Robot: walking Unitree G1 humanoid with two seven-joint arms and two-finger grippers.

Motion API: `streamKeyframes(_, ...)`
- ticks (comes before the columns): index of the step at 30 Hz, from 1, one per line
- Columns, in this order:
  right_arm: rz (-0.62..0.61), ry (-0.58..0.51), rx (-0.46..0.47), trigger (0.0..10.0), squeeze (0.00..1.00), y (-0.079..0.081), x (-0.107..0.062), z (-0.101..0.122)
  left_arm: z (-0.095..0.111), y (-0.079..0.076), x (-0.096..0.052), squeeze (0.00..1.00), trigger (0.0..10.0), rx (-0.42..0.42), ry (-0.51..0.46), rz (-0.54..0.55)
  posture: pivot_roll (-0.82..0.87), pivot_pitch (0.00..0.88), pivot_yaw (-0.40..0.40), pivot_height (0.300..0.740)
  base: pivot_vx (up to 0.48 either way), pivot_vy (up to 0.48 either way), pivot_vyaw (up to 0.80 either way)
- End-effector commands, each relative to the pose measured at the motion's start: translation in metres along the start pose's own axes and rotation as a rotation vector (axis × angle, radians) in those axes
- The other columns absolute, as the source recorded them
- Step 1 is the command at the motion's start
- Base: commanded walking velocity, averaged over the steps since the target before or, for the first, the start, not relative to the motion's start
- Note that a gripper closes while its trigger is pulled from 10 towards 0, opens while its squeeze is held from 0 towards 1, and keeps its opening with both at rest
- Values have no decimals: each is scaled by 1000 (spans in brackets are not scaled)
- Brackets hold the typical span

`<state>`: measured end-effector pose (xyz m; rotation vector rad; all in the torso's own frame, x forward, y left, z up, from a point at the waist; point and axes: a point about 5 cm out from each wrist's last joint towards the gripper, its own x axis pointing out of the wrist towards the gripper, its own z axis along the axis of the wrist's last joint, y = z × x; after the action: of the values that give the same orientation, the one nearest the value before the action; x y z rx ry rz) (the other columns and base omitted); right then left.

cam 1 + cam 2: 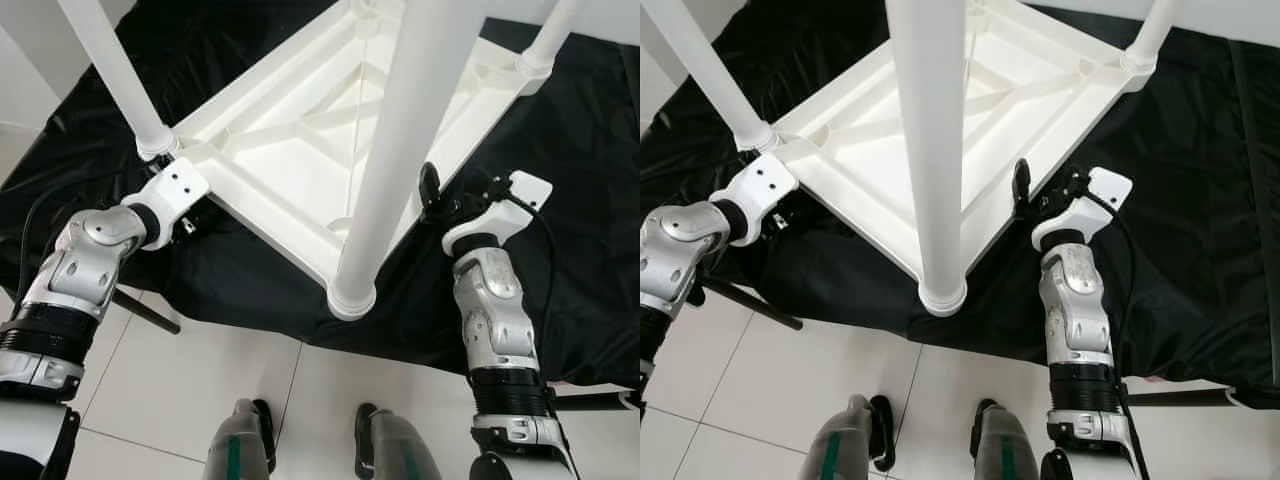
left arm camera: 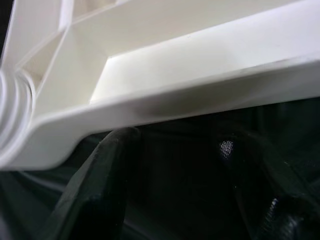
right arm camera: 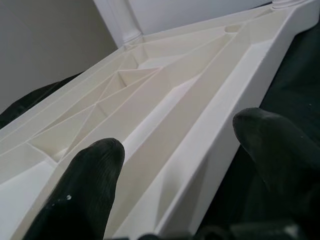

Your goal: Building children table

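Upside-down plastic table (image 1: 300, 150) looks light, stiff, kinda slick; grab the rim. Right gripper (image 3: 175, 170) straddles it, fingers spread. Left gripper (image 2: 175, 180) just outside the rim, probably open too.

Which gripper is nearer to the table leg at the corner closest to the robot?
Right. The right gripper is at the table rim beside that leg; the left gripper is at the rim by another corner.

arms (image 1: 90, 262): silver, black-banded | wrist brackets (image 1: 178, 188): white, screwed | right tool (image 1: 432, 196): black fingers, black cable
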<state>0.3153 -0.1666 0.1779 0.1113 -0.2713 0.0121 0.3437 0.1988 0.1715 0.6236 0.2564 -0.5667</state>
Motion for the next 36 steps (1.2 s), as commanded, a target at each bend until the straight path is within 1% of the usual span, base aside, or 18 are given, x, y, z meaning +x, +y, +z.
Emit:
streamKeyframes(1, 19, 0, -9, 10000, 0, 4, 0, -3, -6, -18, 4, 0, 10000, -46, 15, -158, 14, 112, 21, 740, 0, 0, 0)
streamKeyframes(2, 32, -12, -20, 10000, 0, 6, 1, -3, 5, -12, 3, 0, 10000, -50, -36, -124, 14, 104, 17, 740, 0, 0, 0)
streamKeyframes(3, 32, -12, -20, 10000, 0, 6, 1, -3, 5, -12, 3, 0, 10000, -50, -36, -124, 14, 104, 17, 740, 0, 0, 0)
streamKeyframes(5, 41, -29, -34, 10000, 0, 7, 2, -2, 23, -4, -2, 0, 10000, -57, -107, -73, 15, 103, 15, 740, 0, 0, 0)
streamKeyframes(6, 41, -29, -34, 10000, 0, 7, 2, -2, 23, -4, -2, 0, 10000, -57, -107, -73, 15, 103, 15, 740, 0, 0, 0)
streamKeyframes(7, 54, -47, -39, 10000, 0, 7, 6, 0, 48, 10, -6, 0, 10000, -74, -201, -4, 18, 99, 2, 740, 0, 0, 0)
streamKeyframes(8, 58, -51, -39, 10000, 0, 7, 7, 1, 56, 15, -7, 0, 10000, -85, -236, 19, 18, 99, 2, 740, 0, 0, 0)
streamKeyframes(9, 58, -51, -39, 10000, 0, 7, 7, 1, 56, 15, -7, 0, 10000, -85, -236, 19, 18, 99, 2, 740, 0, 0, 0)
streamKeyframes(14, 68, -61, -42, 10000, 0, 9, 10, 2, 75, 27, -6, 0, 10000, -88, -298, 81, 16, 100, -7, 740, 0, 0, 0)
streamKeyframes(18, 77, -70, -41, 10000, 0, 10, 9, 3, 77, 27, 0, 0, 10000, -91, -290, 84, 12, 105, -8, 740, 0, 0, 0)
streamKeyframes(21, 88, -77, -52, 10000, 0, 10, 6, 4, 72, 21, 13, 0, 10000, -87, -254, 67, 0, 127, -2, 740, 0, 0, 0)
streamKeyframes(24, 93, -80, -53, 10000, 0, 10, 3, 4, 69, 18, 19, 0, 10000, -95, -234, 50, -2, 130, -1, 740, 0, 0, 0)
streamKeyframes(26, 91, -77, -55, 10000, 0, 9, 2, 4, 67, 16, 23, 0, 10000, -94, -210, 34, -8, 140, 2, 740, 0, 0, 0)
streamKeyframes(27, 89, -76, -58, 10000, 0, 8, 1, 4, 63, 12, 29, 0, 10000, -88, -181, 15, -8, 148, 5, 740, 0, 0, 0)
streamKeyframes(28, 89, -76, -58, 10000, 0, 8, 1, 4, 63, 12, 29, 0, 10000, -88, -181, 15, -8, 148, 5, 740, 0, 0, 0)
streamKeyframes(33, 76, -73, -64, 10000, 0, 7, -5, 3, 50, 3, 47, 0, 10000, -87, -77, -3, -18, 177, 22, 740, 0, 0, 0)
streamKeyframes(35, 76, -73, -64, 10000, 0, 7, -5, 3, 50, 3, 47, 0, 10000, -87, -77, -3, -18, 177, 22, 740, 0, 0, 0)
streamKeyframes(36, 71, -70, -64, 10000, 0, 6, -6, 3, 46, 3, 50, 0, 10000, -97, -52, -2, -21, 187, 26, 740, 0, 0, 0)
